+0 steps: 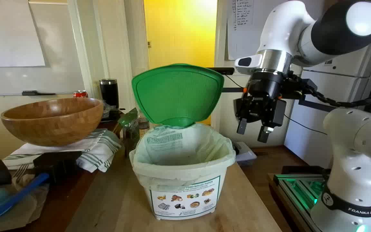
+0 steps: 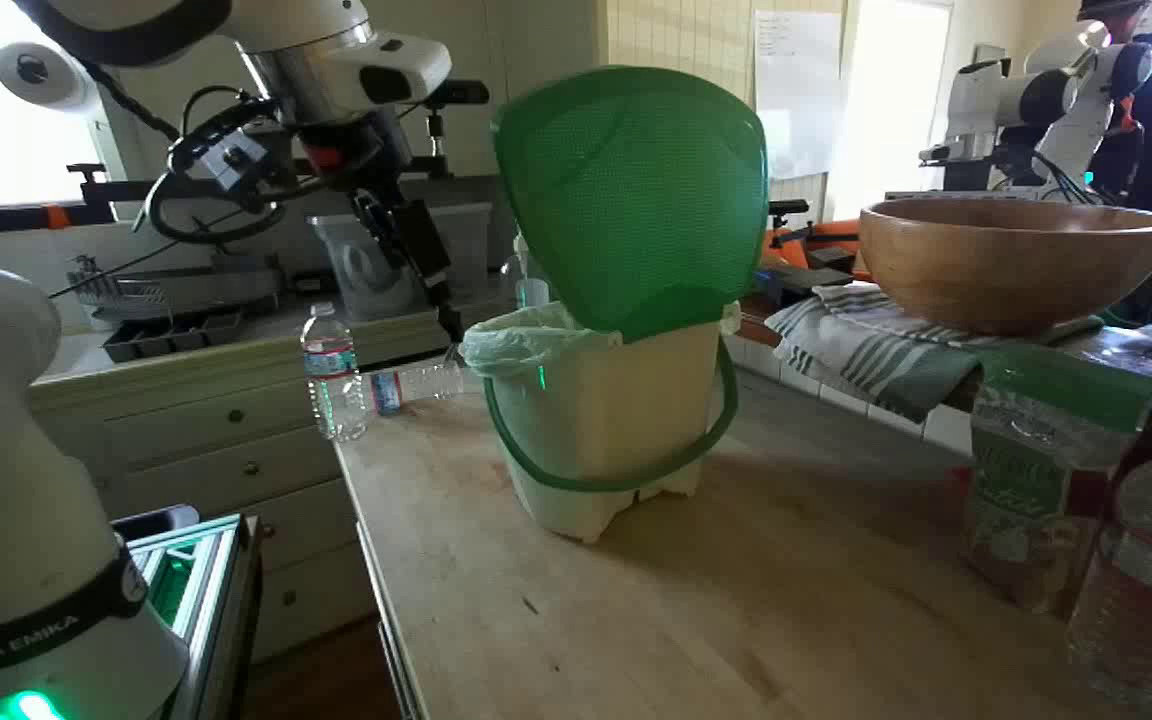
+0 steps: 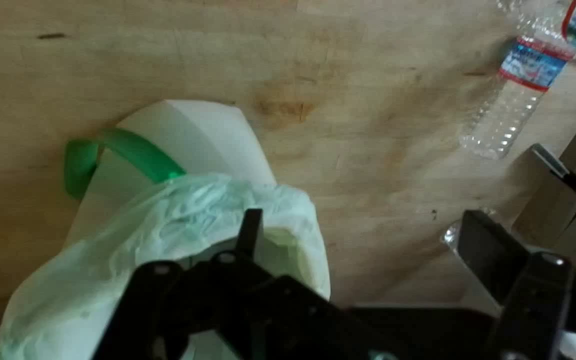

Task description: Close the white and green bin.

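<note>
Your bin (image 2: 606, 410) sits on the counter (image 2: 786, 620), liner (image 1: 179, 173) inside. In an exterior view you've got the bowl (image 1: 53, 130) left of the bin (on a towel (image 1: 99, 152)), lid (image 1: 178, 93) behind the liner, jaws right of the lid.

One bin (image 2: 606, 410), one lid (image 1: 178, 94), one bowl (image 1: 55, 129)

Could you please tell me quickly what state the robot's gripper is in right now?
Robotiq gripper: open, holding nothing.

White bin (image 2: 606, 410), green lid (image 1: 179, 93), green-striped white towel (image 1: 100, 149).
</note>
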`<action>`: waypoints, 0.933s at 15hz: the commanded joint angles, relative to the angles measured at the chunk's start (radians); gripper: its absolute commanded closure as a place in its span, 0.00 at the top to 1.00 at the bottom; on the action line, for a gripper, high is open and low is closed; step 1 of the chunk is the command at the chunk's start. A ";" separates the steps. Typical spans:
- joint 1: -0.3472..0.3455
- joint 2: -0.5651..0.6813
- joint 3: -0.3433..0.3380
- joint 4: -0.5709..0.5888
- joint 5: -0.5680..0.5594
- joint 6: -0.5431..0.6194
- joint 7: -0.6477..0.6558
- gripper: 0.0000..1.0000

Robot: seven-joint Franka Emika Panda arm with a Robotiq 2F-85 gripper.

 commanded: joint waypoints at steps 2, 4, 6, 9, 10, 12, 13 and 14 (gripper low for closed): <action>-0.010 0.007 0.008 -0.048 0.009 -0.016 -0.007 1.00; -0.010 0.021 0.010 -0.067 0.009 -0.016 -0.007 1.00; -0.010 0.025 0.010 -0.064 0.009 -0.016 -0.007 1.00; -0.010 0.026 0.010 -0.062 0.009 -0.016 -0.007 1.00; -0.010 0.026 0.010 -0.062 0.009 -0.016 -0.007 1.00; -0.007 0.000 0.032 -0.042 0.007 -0.013 0.004 1.00; -0.004 -0.008 0.041 -0.029 0.008 -0.017 0.007 1.00; -0.001 -0.024 0.061 -0.015 0.002 -0.017 0.011 1.00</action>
